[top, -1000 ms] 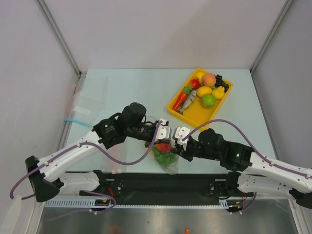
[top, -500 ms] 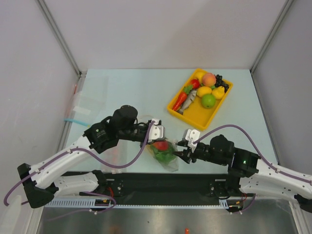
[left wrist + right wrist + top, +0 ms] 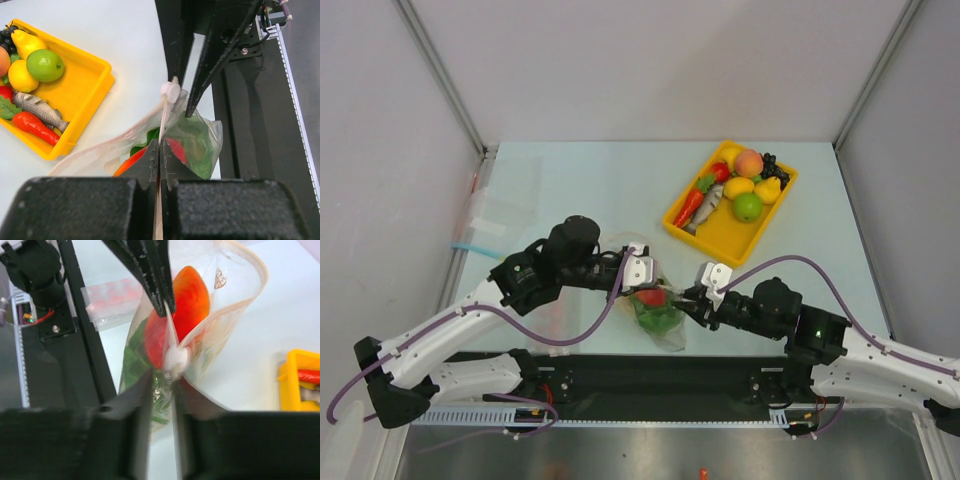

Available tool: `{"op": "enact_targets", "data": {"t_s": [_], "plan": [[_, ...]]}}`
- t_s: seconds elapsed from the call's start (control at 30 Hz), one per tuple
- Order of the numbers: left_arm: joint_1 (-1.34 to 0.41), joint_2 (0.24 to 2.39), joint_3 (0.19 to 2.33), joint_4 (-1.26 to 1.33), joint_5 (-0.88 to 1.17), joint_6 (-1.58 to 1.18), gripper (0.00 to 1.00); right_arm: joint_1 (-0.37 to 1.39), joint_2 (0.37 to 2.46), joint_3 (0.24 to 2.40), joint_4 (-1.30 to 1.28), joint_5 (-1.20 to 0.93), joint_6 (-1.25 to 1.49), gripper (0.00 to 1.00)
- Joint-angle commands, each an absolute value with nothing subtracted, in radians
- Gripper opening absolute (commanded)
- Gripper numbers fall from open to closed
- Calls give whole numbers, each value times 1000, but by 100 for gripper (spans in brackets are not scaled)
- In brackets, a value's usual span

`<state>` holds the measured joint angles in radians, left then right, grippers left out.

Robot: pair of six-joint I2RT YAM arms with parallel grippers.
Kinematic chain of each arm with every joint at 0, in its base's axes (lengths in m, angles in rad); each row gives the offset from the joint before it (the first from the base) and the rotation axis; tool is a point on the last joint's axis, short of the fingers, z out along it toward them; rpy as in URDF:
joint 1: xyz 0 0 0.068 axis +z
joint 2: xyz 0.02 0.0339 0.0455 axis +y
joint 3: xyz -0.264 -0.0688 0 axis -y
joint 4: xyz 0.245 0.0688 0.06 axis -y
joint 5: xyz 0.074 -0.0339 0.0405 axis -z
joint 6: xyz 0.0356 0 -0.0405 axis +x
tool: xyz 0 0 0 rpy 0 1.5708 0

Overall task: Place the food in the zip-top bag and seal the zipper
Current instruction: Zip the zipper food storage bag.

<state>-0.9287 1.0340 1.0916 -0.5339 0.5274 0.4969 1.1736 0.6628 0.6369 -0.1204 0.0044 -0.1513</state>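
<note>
We're right at the near edge of the table [image 3: 580, 180] here, where the zip-top bag [image 3: 665, 325] hangs between the two arms, its lower corner down by the black base rail [image 3: 620, 372]; we can't tell whether it touches. The left gripper [image 3: 159, 150] has its fingers pressed together on the bag's top edge, the film running straight up out of the pinch. From the other side the right gripper [image 3: 162, 377] comes in with its fingers apart, one on each side of that same edge, and a small white nub [image 3: 171, 92] sits on the strip just ahead of its tips. Beyond the nub the zipper [image 3: 264, 275] curves away in a wide loop, so the mouth gapes there. Inside we see the red-orange mango [image 3: 192, 287] high against the film and the green lettuce [image 3: 192, 140] below it. There is very little room between the two grippers: in the top view their tips stand just beside each other over the bag. Away from them the table is open toward the back and the middle. The yellow tray [image 3: 107, 80] lies back and to the right, well apart from the bag, holding more food with a green apple [image 3: 45, 65] near its front rim. Along the left edge rests a flat clear bag [image 3: 490, 215] with a blue strip, also well apart.
</note>
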Motion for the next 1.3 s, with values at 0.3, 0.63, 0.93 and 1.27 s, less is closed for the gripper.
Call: {"op": "enact_targets", "data": {"t_s": [0.3, 0.63, 0.93, 1.27], "plan": [[-922, 966, 1066, -468, 604, 515, 53, 1163, 660, 644, -64, -31, -152, 0], [-922, 983, 1069, -480, 761, 535, 77, 1177, 713, 684, -109, -161, -212, 0], [-922, 1057, 1100, -506, 762, 525, 66, 1189, 746, 709, -106, -137, -216, 0], [-922, 1100, 1118, -506, 768, 515, 58, 1201, 756, 715, -103, -126, -218, 0]]}}
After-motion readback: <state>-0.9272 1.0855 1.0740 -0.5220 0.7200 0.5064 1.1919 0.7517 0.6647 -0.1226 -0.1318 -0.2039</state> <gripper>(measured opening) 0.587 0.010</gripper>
